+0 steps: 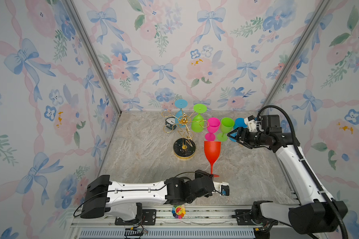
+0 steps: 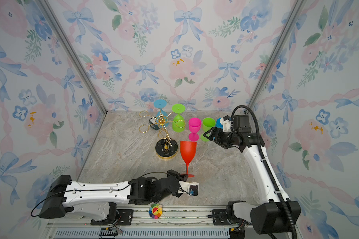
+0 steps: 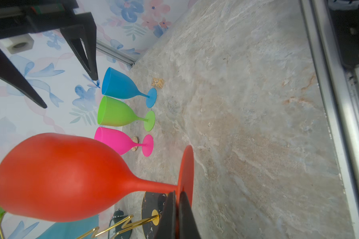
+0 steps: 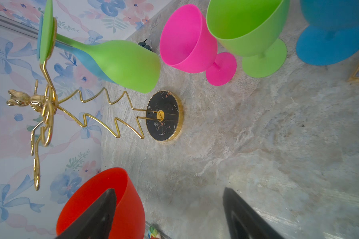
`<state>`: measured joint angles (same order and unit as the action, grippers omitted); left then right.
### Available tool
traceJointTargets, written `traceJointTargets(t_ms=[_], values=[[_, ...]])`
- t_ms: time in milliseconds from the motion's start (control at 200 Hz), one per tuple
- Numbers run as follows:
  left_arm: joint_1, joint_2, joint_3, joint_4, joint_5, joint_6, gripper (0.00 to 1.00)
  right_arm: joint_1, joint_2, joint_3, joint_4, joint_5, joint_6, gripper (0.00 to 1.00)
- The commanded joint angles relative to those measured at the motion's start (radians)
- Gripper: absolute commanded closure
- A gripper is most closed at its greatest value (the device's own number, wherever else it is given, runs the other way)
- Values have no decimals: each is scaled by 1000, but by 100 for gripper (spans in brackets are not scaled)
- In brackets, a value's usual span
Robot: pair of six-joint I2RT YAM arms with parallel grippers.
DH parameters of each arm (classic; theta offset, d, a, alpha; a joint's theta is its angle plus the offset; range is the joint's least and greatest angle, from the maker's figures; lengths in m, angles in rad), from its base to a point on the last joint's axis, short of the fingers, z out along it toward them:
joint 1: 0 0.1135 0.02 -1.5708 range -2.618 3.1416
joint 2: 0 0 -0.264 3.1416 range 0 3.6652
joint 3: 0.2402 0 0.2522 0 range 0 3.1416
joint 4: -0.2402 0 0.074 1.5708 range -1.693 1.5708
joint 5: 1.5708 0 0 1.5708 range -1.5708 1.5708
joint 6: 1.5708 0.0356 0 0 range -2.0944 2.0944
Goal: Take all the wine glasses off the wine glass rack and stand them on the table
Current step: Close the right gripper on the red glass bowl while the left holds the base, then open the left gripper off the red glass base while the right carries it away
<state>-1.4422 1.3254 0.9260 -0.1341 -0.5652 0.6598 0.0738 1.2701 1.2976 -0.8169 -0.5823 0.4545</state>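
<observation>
Beside the black base of the rack (image 1: 183,149) the red glass (image 1: 212,150) is held up in the air, off its loop; the left gripper (image 1: 210,176) is pinched tight on its foot; the right gripper (image 4: 168,191) hangs wide open, empty. The glass is still off the table; next, I'd guess, a gentle hand-over to the right gripper.

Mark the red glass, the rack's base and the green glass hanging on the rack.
red glass (image 1: 212,150): in a top view, on the bowl.
rack's base (image 4: 166,128): right wrist view, black marbled top.
hanging green glass (image 1: 196,126): in a top view, on the bowl.
</observation>
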Motion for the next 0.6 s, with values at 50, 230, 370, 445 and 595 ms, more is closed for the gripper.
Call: traceJointTargets(t_ms=[50,230,370,445,595], values=[[-24,25,-73,117,-144,148,100,38,40,76,-89,-47,-41,19],[-28,25,-117,189,-189,211,100,98,72,136,-140,-48,-71,22],[-44,39,-188,325,-286,347,100,126,109,189,-199,-46,-96,27],[-45,44,-224,395,-317,400,100,138,133,219,-236,-43,-111,30],[-47,52,-279,470,-344,474,100,165,174,276,-287,-42,-135,36]])
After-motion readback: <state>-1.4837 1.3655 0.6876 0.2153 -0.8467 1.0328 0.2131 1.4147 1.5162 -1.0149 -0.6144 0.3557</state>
